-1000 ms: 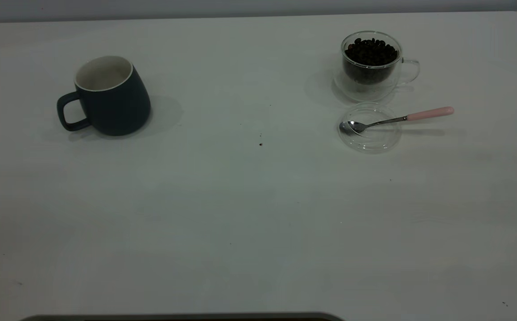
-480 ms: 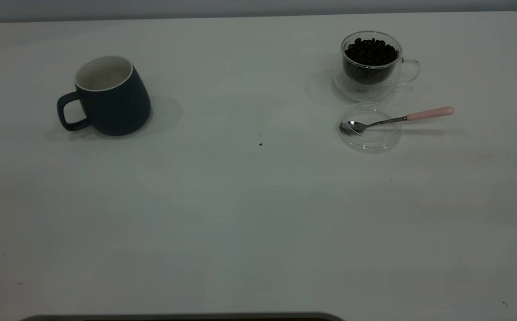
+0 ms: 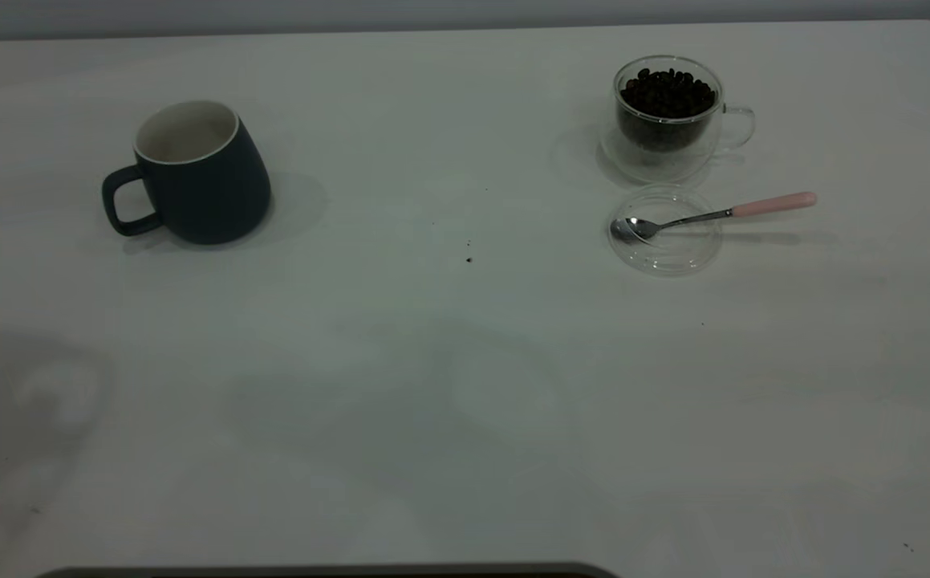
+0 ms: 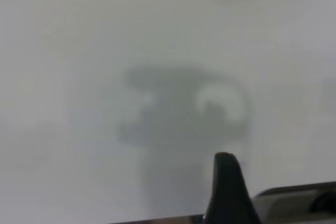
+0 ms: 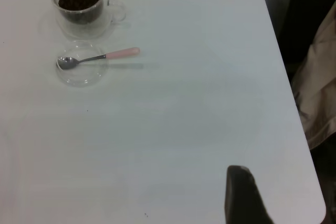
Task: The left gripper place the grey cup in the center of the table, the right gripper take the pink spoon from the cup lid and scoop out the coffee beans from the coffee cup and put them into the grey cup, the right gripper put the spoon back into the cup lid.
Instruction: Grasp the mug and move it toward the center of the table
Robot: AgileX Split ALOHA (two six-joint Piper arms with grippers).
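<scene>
Above bare table (image 3: 448,417) each wrist view shows one dark finger only, the left gripper's (image 4: 227,192) and the right's (image 5: 242,195), so whether either is open cannot be told; neither touches anything. Far left stands the grey cup (image 3: 200,172); the spoon (image 3: 713,215) lies on the lid (image 3: 665,249) before the glass cup (image 3: 668,116) of beans.

Grey cup (image 3: 196,172) sits on tabletop (image 3: 432,385) at 10 o'clock, handle toward 9. Coffee cup (image 3: 668,116) at 2 o'clock; cup lid (image 3: 665,233) just before it, spoon (image 3: 713,214) resting in lid, handle toward 3.
</scene>
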